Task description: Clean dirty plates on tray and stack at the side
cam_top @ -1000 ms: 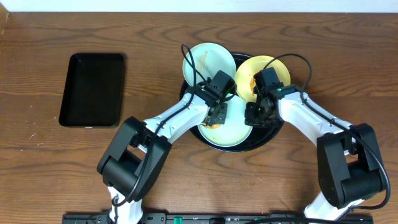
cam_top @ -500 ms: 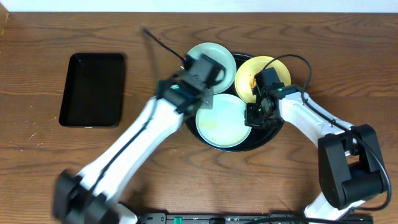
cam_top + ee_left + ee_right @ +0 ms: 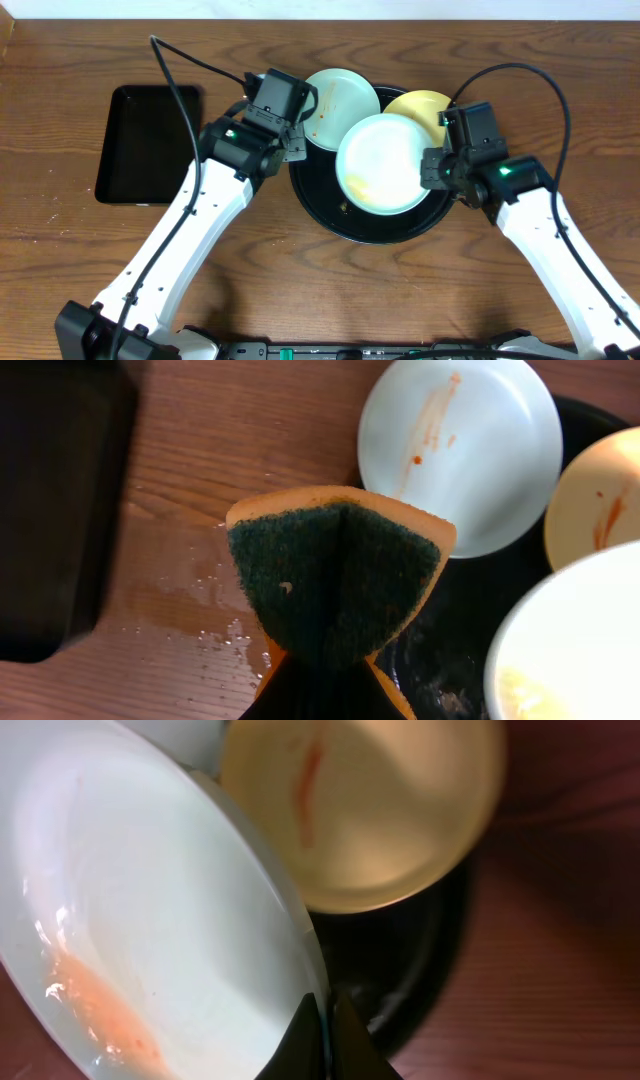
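Lifted off the tray [image 3: 312, 203], a blue plate [image 3: 385, 162] sits pinched by the right gripper [image 3: 431, 170]; left gripper [image 3: 291, 149] clamps a sponge [image 3: 335, 575].

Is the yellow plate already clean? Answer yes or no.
No, the right wrist view shows the yellow plate with an orange streak running across its inner surface.

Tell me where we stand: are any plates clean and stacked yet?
Done: nothing is stacked yet. In hand: the right gripper is shut on the rim of one light blue plate, orange residue in it, above the round tray; the left gripper pinches the sponge off to the side. Left: the other blue plate and the yellow plate show streaks; all three need stacking.
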Available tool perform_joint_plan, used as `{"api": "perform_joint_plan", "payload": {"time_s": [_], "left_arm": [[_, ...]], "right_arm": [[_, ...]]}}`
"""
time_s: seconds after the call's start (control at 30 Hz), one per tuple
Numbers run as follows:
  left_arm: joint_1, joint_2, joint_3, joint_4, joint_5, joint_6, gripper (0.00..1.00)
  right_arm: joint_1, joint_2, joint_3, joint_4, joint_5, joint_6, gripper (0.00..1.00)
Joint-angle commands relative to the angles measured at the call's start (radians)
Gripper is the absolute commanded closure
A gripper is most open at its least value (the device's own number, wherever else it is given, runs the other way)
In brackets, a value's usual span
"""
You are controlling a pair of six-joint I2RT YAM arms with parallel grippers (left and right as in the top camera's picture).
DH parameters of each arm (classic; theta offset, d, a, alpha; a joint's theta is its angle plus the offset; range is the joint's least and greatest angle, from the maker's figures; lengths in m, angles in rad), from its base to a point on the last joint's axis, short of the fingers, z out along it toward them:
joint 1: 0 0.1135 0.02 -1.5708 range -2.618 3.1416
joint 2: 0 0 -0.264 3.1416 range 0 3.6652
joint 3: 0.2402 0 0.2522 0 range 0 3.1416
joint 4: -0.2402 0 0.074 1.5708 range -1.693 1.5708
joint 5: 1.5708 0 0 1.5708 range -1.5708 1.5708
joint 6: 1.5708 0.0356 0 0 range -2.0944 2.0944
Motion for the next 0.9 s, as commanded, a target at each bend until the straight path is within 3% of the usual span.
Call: {"api": "perform_joint_plan", "payload": {"time_s": [0.0,0.87], "left_arm": [[0.025,-0.003,-0.001,-0.001,-0.005,-0.006,0.92],[0.04,-0.002,-0.001,-0.001,-0.005,-0.006,0.92]], "right_arm": [[0.034,-0.03,0.006,0.005,0.221,-0.019,0.99],[0.478,0.002,0.006,0.063,1.078,-0.018,0.99]]}}
